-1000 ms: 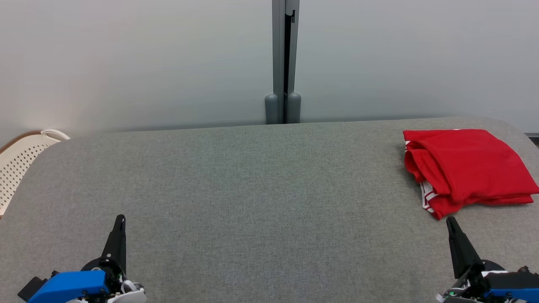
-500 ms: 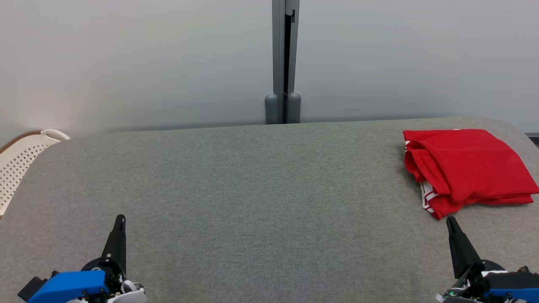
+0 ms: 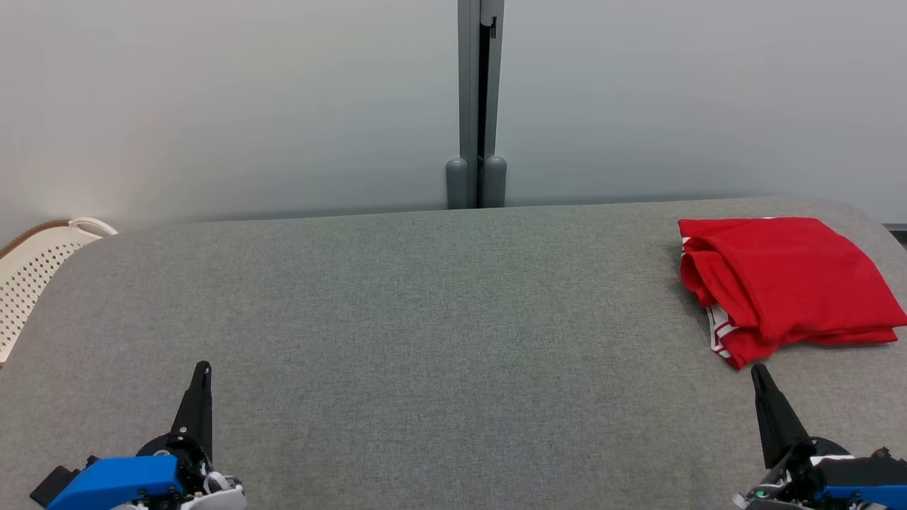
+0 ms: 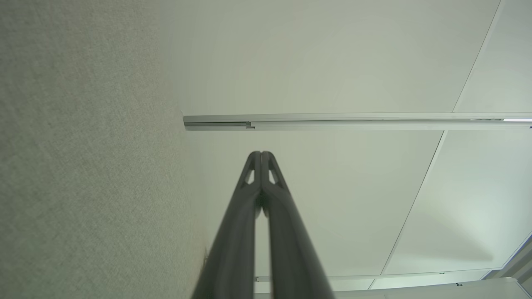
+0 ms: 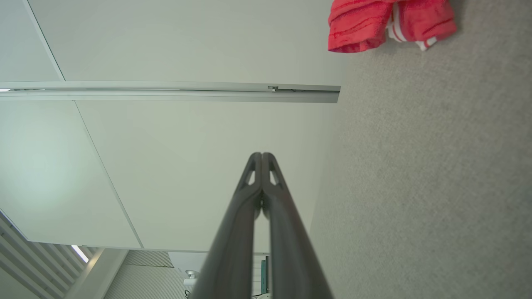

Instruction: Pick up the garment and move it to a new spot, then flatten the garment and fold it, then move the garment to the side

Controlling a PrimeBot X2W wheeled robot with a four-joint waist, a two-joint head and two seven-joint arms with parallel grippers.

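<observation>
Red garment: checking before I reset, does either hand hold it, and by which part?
Nothing is held: left hand and right hand are shut and empty, garment lying free.

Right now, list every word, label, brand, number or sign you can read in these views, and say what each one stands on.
No text can be read in any view.
Red garment: white stripes along one edge, no print or label visible.
Left gripper and right gripper: no legible marking on their housings.
Grey table, white basket, wall post: plain, no writing.
</observation>
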